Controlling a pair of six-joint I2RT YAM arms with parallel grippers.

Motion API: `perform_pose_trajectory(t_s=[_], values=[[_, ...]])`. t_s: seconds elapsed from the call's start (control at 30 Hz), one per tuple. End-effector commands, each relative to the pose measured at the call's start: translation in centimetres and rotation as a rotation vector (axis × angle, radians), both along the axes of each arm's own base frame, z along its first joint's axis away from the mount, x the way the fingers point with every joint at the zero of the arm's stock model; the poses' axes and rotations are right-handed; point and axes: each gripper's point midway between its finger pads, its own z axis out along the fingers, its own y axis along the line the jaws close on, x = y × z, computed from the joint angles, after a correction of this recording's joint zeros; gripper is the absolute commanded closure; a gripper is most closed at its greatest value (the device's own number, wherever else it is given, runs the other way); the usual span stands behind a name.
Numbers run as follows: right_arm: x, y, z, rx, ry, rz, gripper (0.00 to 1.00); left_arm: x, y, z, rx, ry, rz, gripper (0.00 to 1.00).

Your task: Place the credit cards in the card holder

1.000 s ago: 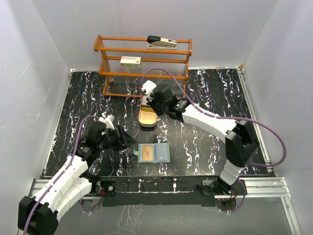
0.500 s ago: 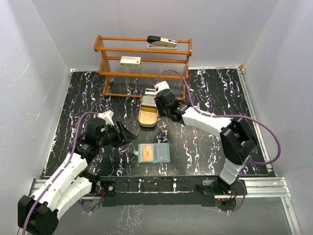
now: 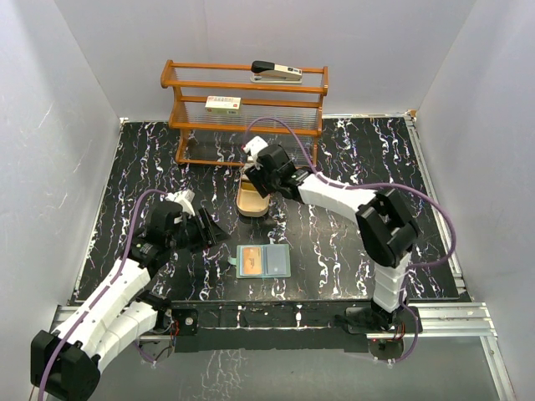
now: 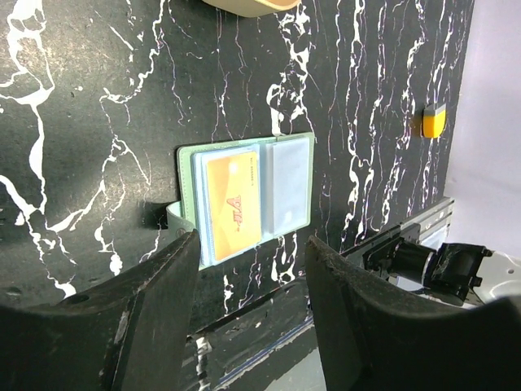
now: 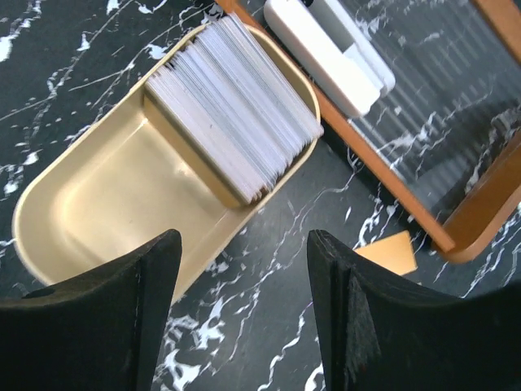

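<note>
— Credit cards (image 5: pixel 232 110)?
— Thick stack, packed on edge at the rack end of the tan oval tray (image 5: pixel 98 208) (smooth bare floor at the other end).
— Card holder (image 4: pixel 244 199)?
— Lying open, flat on the black marbled tabletop (image 3: pixel 359 159) near the front edge, well apart from the tray; orange card (image 4: pixel 232 213) in one clear pocket.
— Grippers?
— Right gripper (image 5: pixel 244 243) spread wide above the tray, empty. Left gripper (image 3: pixel 215 232) half open, empty, near the holder. Bare tabletop around the holder; wooden rack (image 3: pixel 209 85) close behind the tray.
</note>
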Motion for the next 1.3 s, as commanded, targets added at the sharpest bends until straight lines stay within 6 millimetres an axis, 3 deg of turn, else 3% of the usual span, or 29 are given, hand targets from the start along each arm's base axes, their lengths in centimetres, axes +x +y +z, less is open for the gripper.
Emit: perform_pose_trajectory(t_s=[0.0, 0.37, 0.6, 0.9, 1.27], values=[[3.0, 1.5, 1.6, -0.086, -0.097, 0.087, 0.38, 0.2, 0.1, 1.6, 0.006, -0.049, -0.014, 0.47], [5.3, 2.5, -0.5, -0.193, -0.108, 0.123, 0.36, -0.2, -0.1, 1.4, -0.008, -0.053, -0.030, 0.47], [6.3, 2.4, -1.3, -0.234, -0.119, 0.103, 0.42, -0.4, 0.1, 0.9, 0.005, -0.046, -0.030, 0.47], [6.6, 2.2, 0.4, -0.222, -0.165, 0.083, 0.66, -0.5, 0.1, 0.5, 0.002, -0.039, -0.026, 0.46], [6.7, 2.2, 2.5, -0.204, -0.194, 0.075, 0.77, -0.4, 0.0, 0.5, -0.014, -0.038, -0.019, 0.46]])
